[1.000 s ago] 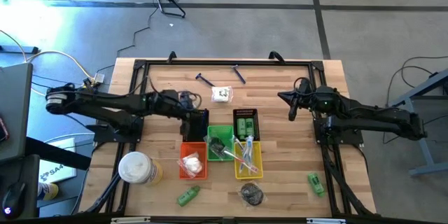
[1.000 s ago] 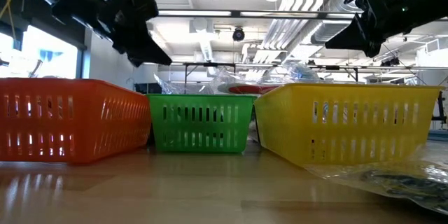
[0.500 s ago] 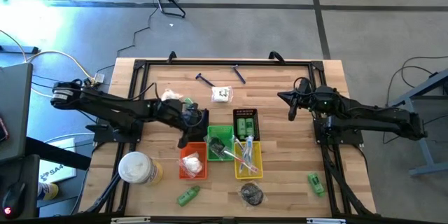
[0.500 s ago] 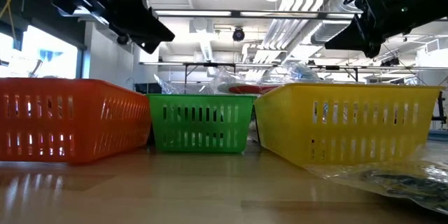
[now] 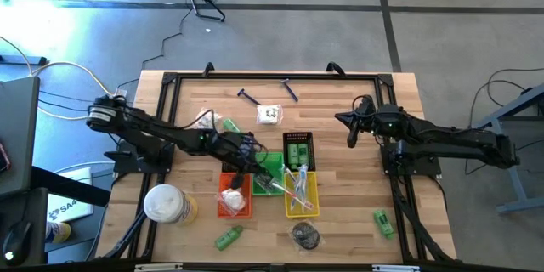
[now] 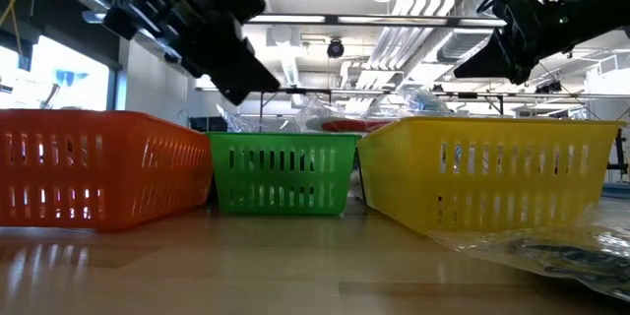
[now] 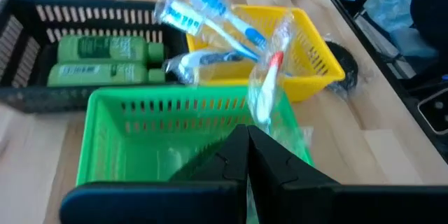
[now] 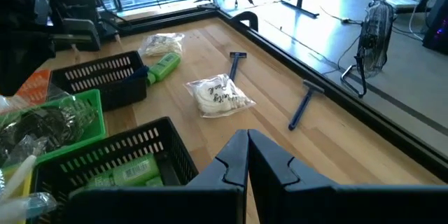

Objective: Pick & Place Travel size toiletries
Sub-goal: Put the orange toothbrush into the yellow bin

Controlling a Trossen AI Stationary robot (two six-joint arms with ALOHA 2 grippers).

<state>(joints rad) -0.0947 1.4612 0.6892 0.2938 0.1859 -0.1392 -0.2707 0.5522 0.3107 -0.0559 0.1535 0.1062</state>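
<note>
The left pincer (image 5: 240, 163), fingers pressed together and empty, hangs over the green basket (image 7: 119, 122). The right pincer (image 5: 347, 127), likewise closed, waits above the counter (image 5: 340, 93). Labels on the green bottles (image 7: 105, 59) are unreadable.

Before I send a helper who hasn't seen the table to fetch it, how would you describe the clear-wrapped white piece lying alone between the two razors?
Start at the black basket in the table's middle and look toward the far edge. There lies the wrapped white piece, with blue razors flanking it. It alone is a pale crinkled packet; they are thin sticks.
</note>
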